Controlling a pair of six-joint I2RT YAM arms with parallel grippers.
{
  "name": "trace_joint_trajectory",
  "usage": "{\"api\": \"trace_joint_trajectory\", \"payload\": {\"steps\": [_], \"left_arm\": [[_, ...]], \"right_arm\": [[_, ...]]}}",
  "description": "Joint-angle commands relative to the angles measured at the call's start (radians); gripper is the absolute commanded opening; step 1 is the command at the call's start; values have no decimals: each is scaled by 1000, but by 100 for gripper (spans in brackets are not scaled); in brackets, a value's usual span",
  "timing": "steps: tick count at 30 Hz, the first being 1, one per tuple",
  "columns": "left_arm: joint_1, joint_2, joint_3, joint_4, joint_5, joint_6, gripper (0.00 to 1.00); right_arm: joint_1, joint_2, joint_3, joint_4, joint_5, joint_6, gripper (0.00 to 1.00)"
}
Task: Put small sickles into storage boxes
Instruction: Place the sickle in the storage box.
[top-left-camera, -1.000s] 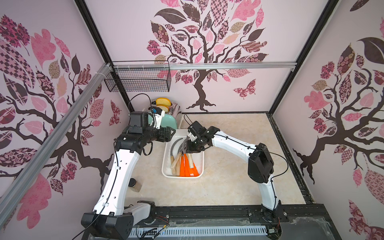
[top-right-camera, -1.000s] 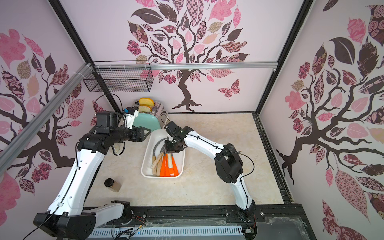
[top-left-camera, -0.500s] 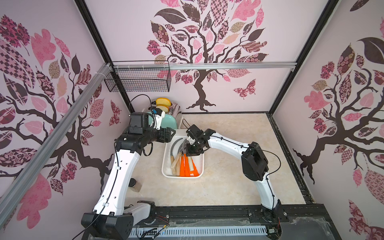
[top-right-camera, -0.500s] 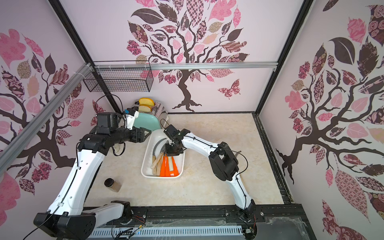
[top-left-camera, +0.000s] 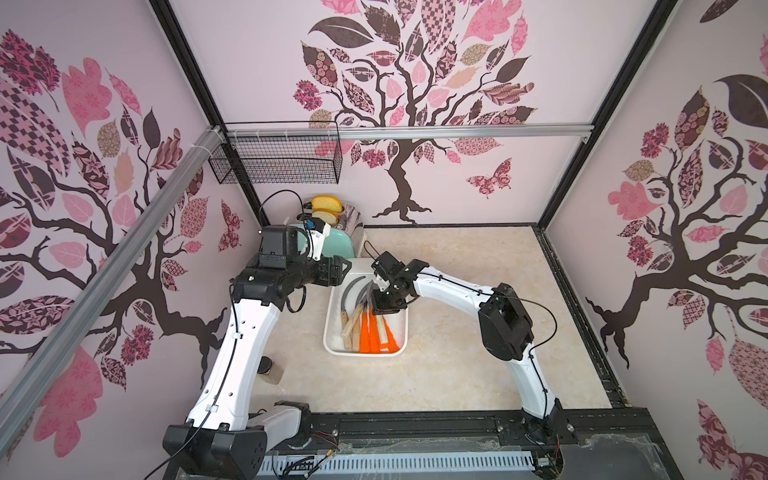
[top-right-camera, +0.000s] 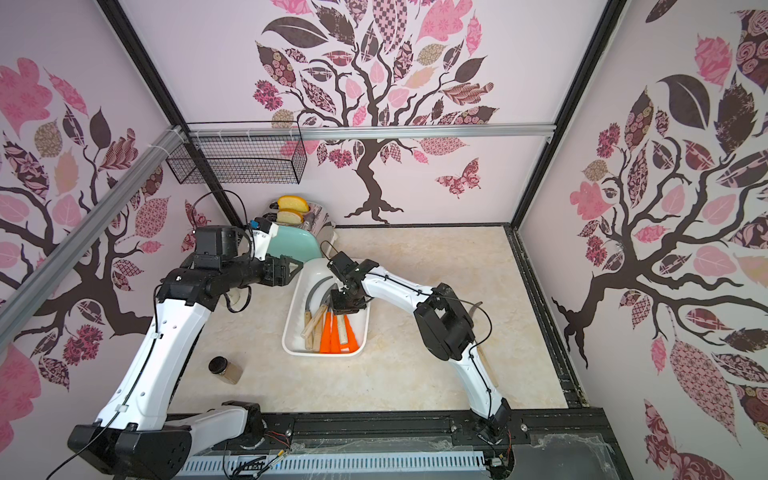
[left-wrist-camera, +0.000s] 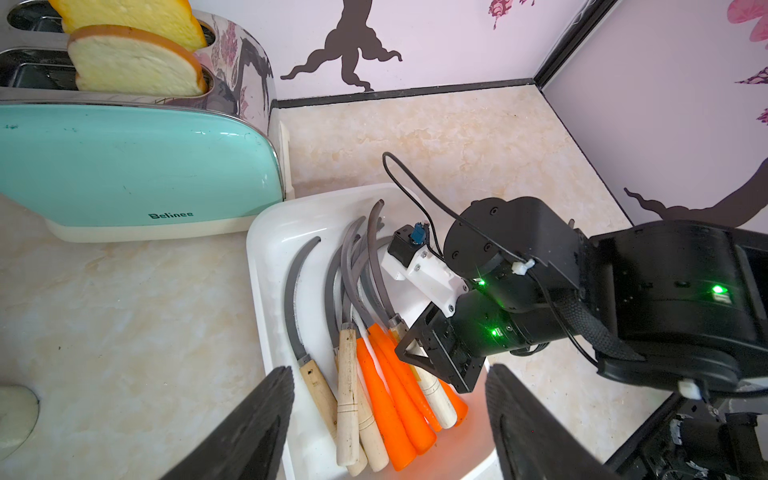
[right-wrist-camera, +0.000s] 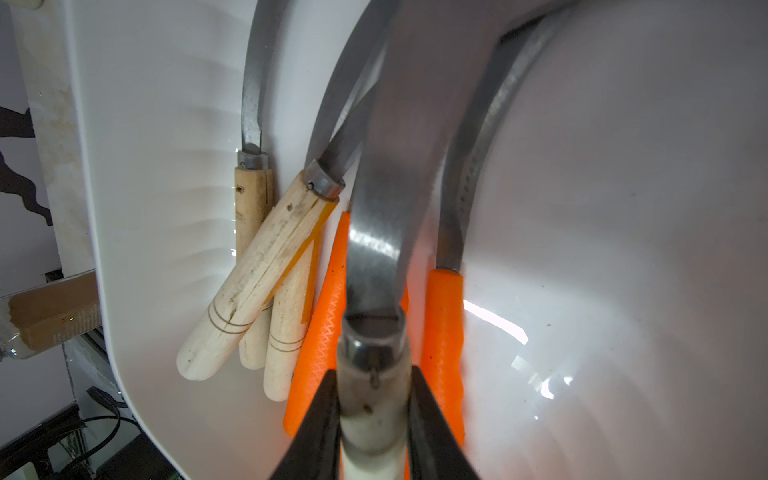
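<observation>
One pale wooden-handled grey sickle (right-wrist-camera: 380, 249) is clamped in the right gripper (right-wrist-camera: 372, 386) over a shallow white plastic tray (right-wrist-camera: 623, 208); the left gripper (left-wrist-camera: 388, 370) is spread wide.

You've got the sickles (top-left-camera: 365, 322) bunched in the white tray (top-left-camera: 329, 328), handles at the near end, grey blades curving away. One wooden-handled sickle (right-wrist-camera: 376, 232) sits clamped in the right gripper (right-wrist-camera: 374, 399), lying over the orange handles.

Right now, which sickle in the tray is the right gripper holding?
The wooden-handled sickle over the orange handles: the right gripper clamps its handle just below the metal collar. The others lie loose.
</observation>
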Motion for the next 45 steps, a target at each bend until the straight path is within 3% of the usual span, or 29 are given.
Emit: {"api": "trace_joint_trajectory", "payload": {"steps": [1, 15, 19, 26, 45], "left_arm": [[-5, -14, -2, 14, 2, 4, 77], [-7, -16, 10, 1, 5, 3, 77], [-7, -17, 11, 1, 7, 0, 77], [-8, -18, 16, 2, 10, 0, 77], [-7, -20, 21, -1, 10, 0, 77]], "right_arm": [[4, 37, 51, -18, -14, -11, 0], [4, 75, 81, -46, -30, -11, 6], [3, 72, 80, -52, -31, -12, 19], [3, 73, 75, -52, -30, -15, 28], [3, 73, 91, -65, -8, -25, 36]]}}
